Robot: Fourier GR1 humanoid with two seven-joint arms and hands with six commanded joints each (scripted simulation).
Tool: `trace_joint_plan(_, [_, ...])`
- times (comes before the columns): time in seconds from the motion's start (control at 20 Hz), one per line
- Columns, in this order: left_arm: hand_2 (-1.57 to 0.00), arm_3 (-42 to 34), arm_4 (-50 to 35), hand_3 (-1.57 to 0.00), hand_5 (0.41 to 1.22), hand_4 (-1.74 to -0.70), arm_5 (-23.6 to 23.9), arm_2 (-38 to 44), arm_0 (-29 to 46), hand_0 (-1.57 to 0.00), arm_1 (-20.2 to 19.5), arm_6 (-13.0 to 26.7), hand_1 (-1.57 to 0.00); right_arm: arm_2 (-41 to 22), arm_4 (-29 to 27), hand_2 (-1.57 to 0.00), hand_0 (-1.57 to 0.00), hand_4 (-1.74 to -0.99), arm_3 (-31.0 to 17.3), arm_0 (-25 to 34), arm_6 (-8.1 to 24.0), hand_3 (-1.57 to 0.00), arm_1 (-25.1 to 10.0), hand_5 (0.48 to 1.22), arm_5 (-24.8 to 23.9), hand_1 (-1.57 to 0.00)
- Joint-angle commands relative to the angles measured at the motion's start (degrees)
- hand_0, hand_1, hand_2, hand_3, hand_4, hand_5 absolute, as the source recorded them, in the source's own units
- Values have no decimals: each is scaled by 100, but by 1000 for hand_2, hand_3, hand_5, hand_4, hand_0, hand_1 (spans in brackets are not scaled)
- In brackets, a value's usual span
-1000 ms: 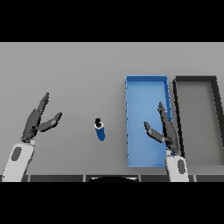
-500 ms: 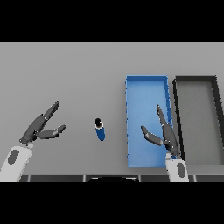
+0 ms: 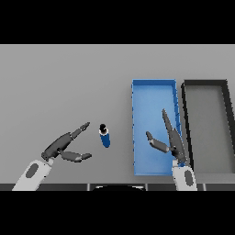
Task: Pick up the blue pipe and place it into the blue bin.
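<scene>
Standing upright: short blue pipe (image 3: 105, 136), black top; left hand (image 3: 64, 146) open, empty, near.

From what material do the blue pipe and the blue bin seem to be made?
The blue pipe looks like smooth plastic or painted metal: an even blue body with a dark end, no grain or rust; which one is unclear. The blue bin looks like matte plastic: flat uniform blue, thin straight walls, no shine or seams visible.
</scene>
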State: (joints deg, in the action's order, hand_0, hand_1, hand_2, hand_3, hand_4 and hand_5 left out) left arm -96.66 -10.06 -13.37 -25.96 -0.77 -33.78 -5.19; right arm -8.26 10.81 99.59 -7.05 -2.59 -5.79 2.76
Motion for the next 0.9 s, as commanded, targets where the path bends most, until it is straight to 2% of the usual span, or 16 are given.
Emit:
trace_joint_plan(0.0, [1, 43, 107, 1, 466, -1186, 67, -72, -9, 1, 123, -49, 1, 9, 4, 1, 1, -1223, 17, -20, 7, 1, -7, 619, -10, 1])
trace_joint_plan(0.2, [1, 314, 325, 1, 467, -1200, 167, -337, -204, 1, 619, 112, 1, 15, 21, 1, 1, -1231, 55, -97, 40, 1, -4, 623, -35, 1])
trace_joint_plan(0.45, [1, 1152, 374, 1, 469, -1186, 111, -450, -658, 1, 1284, 216, 1, 1, 38, 1, 1, -1212, 241, -260, -7, 1, -17, 610, -50, 1])
trace_joint_plan(0.65, [1, 1564, 700, 1, 462, -1131, 155, -583, -1004, 1, 1542, 89, 1, 26, 12, 1, 1, -1201, 230, -248, 75, 1, -5, 605, -60, 1])
trace_joint_plan(0.75, [1, 1719, 535, 1, 495, -1171, 22, -588, -1008, 1, 1734, -104, 1, 18, 2, 1, 1, -1204, 161, -174, 129, 1, 16, 607, -44, 1])
trace_joint_plan(0.85, [-1, 1827, 515, 1, 533, -1215, 97, -570, -1113, 1, 1946, -170, 1, 94, -99, 1, 1, -1206, 203, -241, 79, 1, -33, 606, -11, 1])
